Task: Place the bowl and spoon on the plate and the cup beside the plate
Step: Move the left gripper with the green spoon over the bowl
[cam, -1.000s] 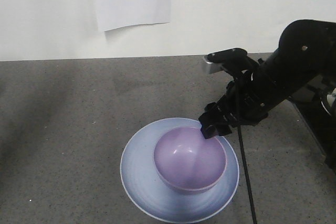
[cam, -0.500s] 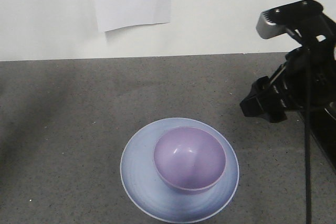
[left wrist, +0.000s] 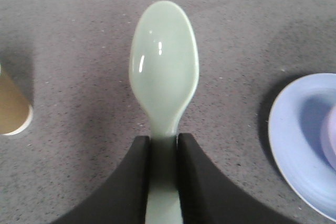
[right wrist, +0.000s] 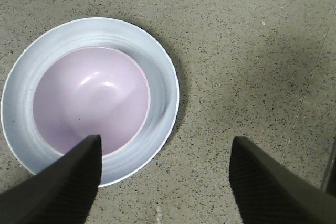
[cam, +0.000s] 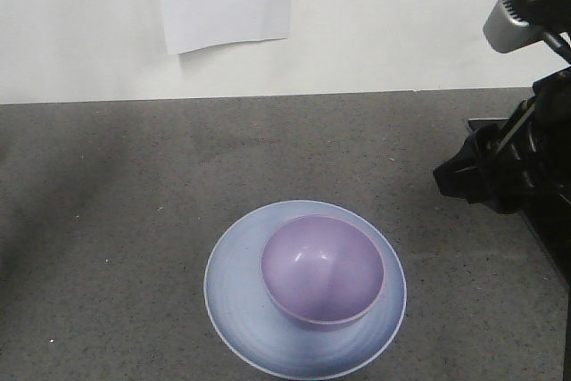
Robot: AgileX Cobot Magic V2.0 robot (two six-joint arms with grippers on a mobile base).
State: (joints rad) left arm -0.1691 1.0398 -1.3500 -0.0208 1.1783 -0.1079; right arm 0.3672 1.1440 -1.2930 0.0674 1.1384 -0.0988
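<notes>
Left wrist: left tool (left wrist: 163, 141) clamps glossy mint spoon (left wrist: 164, 72); right wrist: right tool (right wrist: 165, 142) apart above speckled countertop (right wrist: 236, 51).

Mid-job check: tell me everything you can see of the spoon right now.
The spoon is pale mint-green, glossy and plastic-looking, with an empty oval scoop whose hollow side faces the left wrist camera. Its narrow handle is pinched between the left gripper's two black fingers. It points away over the grey tabletop, between the cup and the plate, touching neither.
</notes>
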